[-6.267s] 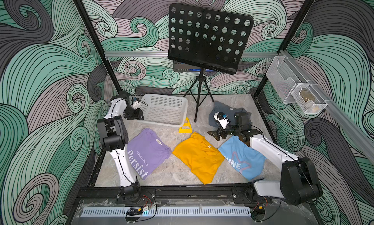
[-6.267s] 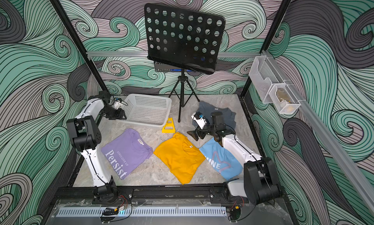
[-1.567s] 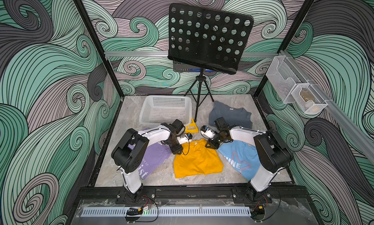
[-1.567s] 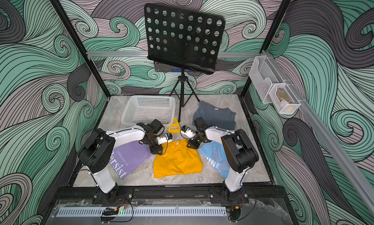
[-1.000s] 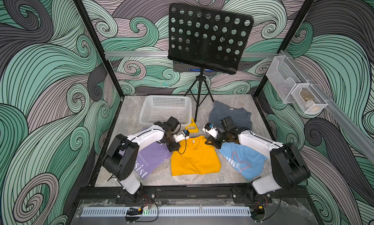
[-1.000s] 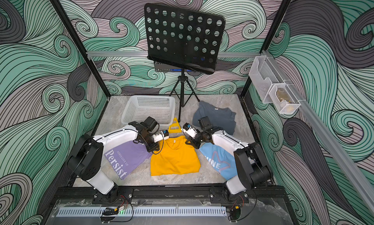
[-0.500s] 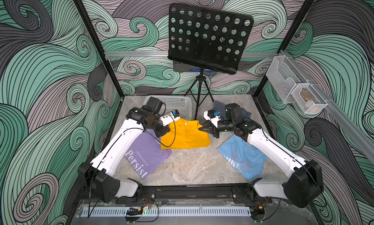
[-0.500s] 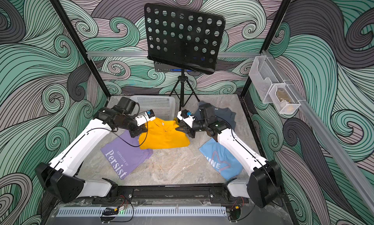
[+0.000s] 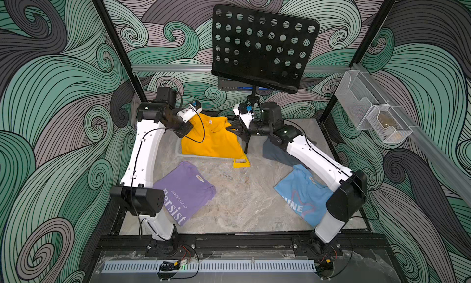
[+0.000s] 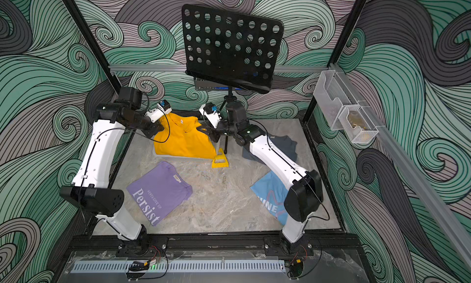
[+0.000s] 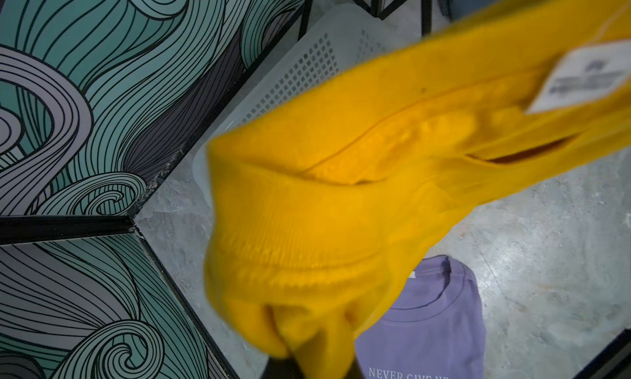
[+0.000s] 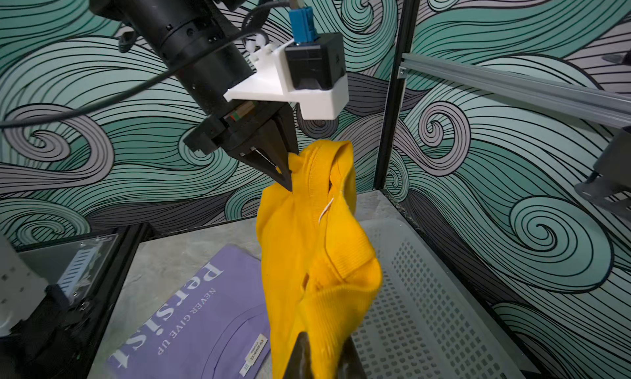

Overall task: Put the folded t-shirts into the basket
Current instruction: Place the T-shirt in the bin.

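The mustard yellow t-shirt (image 9: 211,139) hangs stretched between my two grippers above the white basket (image 9: 179,153), covering most of it in both top views. My left gripper (image 9: 190,127) is shut on its left collar corner, also seen in the right wrist view (image 12: 286,179). My right gripper (image 9: 233,130) is shut on its right corner (image 12: 321,356). The lavender "Persist" shirt (image 9: 183,192) lies flat at the front left. At the front right lies the light blue shirt (image 9: 303,195), and the grey shirt (image 9: 275,151) sits back right, both partly under my right arm.
A black music stand (image 9: 262,47) on a tripod stands just right of the basket (image 12: 426,292), close to my right wrist. A small yellow wedge (image 9: 240,163) lies at the basket's front right corner. Mesh bins (image 9: 369,113) hang on the right wall.
Both arms have lifted the yellow shirt off the table's front middle and carried it back and up over the basket. The other shirts have not moved.
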Controlling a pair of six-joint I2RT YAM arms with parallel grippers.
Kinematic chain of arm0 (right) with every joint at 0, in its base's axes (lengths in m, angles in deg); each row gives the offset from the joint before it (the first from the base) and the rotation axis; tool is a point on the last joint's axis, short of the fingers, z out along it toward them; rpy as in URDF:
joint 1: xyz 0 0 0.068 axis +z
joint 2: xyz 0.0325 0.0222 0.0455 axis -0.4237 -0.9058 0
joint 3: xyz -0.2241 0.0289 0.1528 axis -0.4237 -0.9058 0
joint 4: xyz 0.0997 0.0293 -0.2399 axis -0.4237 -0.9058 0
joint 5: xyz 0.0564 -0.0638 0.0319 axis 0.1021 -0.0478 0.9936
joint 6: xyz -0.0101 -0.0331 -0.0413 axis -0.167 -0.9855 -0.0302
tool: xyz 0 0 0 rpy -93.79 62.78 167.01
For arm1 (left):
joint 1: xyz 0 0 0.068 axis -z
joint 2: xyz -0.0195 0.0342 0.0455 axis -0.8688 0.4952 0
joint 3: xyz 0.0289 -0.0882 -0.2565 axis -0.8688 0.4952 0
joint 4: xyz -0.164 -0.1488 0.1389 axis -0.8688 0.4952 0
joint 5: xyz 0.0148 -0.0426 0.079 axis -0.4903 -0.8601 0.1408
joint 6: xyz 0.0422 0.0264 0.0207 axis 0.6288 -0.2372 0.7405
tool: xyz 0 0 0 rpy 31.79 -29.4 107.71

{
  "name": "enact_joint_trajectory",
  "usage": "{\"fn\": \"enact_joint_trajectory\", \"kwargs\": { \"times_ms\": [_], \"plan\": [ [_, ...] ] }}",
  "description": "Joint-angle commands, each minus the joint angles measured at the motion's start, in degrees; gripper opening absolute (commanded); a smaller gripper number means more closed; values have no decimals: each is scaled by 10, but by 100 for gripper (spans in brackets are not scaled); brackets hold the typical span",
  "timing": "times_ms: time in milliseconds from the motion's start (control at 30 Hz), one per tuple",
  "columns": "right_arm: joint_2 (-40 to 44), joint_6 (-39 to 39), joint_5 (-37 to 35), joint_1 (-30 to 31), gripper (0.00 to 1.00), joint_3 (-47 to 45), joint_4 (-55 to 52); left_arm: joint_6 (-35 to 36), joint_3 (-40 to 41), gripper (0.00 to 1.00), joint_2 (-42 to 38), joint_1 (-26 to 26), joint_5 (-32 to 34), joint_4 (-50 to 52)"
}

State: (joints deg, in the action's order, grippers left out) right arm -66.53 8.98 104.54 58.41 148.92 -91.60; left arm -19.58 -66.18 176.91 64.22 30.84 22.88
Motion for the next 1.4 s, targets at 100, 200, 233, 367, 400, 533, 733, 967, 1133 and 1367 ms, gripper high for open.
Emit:
{"fn": "enact_joint_trajectory", "kwargs": {
  "times_ms": [100,200,233,367,400,533,733,967,1133,1367],
  "plan": [
    [-87,37,-23,-14,0,99,14,-8,-78,0,86,-20,6,-5],
    [-131,35,-20,-20,0,132,10,-9,-78,0,112,-22,6,-27],
    [-143,35,-20,-21,0,139,8,-10,-78,0,120,-22,6,-31],
    [-177,37,-17,-21,0,156,0,-1,-80,0,152,-22,10,-25],
    [-178,39,-17,-20,0,155,1,4,-80,0,158,-23,14,-20],
    [-200,46,-13,-14,0,137,12,20,-80,0,173,-24,28,4],
    [-217,54,-16,-8,0,112,22,40,-79,0,201,-25,53,36],
    [-254,56,-38,-12,0,107,27,47,-85,0,251,-26,76,24],
    [-301,52,-61,-22,0,136,22,46,-109,4,294,-24,81,-8],
    [-387,29,-127,-35,31,239,12,31,-122,35,347,-21,119,-123]
  ]
}}
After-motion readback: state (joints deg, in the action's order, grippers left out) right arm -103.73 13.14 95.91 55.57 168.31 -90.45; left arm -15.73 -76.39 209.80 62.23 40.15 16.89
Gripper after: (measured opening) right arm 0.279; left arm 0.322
